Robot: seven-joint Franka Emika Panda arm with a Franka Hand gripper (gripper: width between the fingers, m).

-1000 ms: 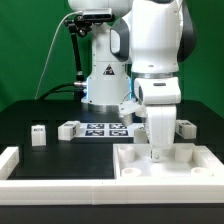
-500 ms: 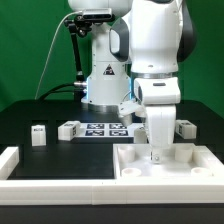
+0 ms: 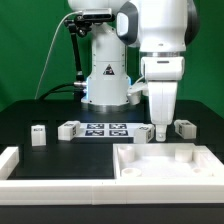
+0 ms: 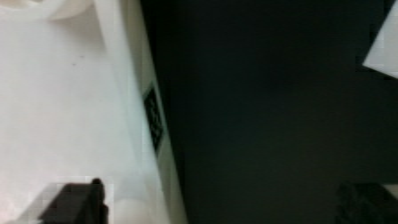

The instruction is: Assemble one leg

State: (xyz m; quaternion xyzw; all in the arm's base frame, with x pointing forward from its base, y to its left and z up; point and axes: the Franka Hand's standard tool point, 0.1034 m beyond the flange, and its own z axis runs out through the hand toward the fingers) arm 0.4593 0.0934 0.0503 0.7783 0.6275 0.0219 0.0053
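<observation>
The large white tray-like part lies at the front on the exterior view's right. It also shows in the wrist view, with a small tag on its edge. Small white legs with tags stand on the black table behind it: one at the exterior view's left, two beside the marker board, one at the right. My gripper hangs just above the tray part's far edge. It is open and empty, and its dark fingertips stand wide apart over the part's edge and the bare table.
The marker board lies in the middle in front of the robot base. A white L-shaped rail runs along the front on the exterior view's left. A white corner shows at the wrist view's edge.
My gripper has risen out of the tray-like part and shifted toward the exterior view's right and back. The legs and the tray-like part have not moved.
</observation>
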